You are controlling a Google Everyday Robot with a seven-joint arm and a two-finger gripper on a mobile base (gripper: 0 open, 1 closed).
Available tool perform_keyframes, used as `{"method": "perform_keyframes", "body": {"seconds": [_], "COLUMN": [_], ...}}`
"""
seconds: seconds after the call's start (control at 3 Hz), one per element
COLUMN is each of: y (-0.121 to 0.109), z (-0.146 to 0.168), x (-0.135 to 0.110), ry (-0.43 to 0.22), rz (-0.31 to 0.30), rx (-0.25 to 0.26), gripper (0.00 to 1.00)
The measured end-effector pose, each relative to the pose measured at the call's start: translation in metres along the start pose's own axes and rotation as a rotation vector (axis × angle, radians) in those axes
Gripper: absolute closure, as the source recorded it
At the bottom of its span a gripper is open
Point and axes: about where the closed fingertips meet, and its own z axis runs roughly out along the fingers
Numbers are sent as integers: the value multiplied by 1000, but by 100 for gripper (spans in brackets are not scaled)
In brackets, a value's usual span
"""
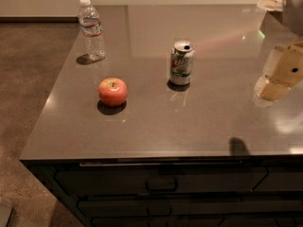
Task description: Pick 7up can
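Observation:
The 7up can [181, 63] stands upright near the middle of the grey countertop [156, 122]. It is silver and green with a silver pull-tab top. My gripper [279, 74] hangs at the right edge of the view, above the counter and well to the right of the can, apart from it. It holds nothing that I can see.
A red apple [112, 91] sits left of the can and nearer the front. A clear plastic water bottle [91, 30] stands at the back left corner. The counter's front edge has drawers below it [161, 183]. Floor lies to the left.

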Motion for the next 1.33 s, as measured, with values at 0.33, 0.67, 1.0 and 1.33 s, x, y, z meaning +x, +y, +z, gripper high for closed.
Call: {"method": "perform_keyframes", "body": {"seconds": [0.33, 0.67, 1.0, 1.33], "y": [0, -10, -27, -48], "z": [-2, 2, 16, 35], "x": [-2, -9, -18, -24], "ry": [-1, -2, -6, -6], "rz": [-1, 13, 52, 105], "rx": [5, 16, 20, 37], "gripper": [0, 0, 0, 0]}}
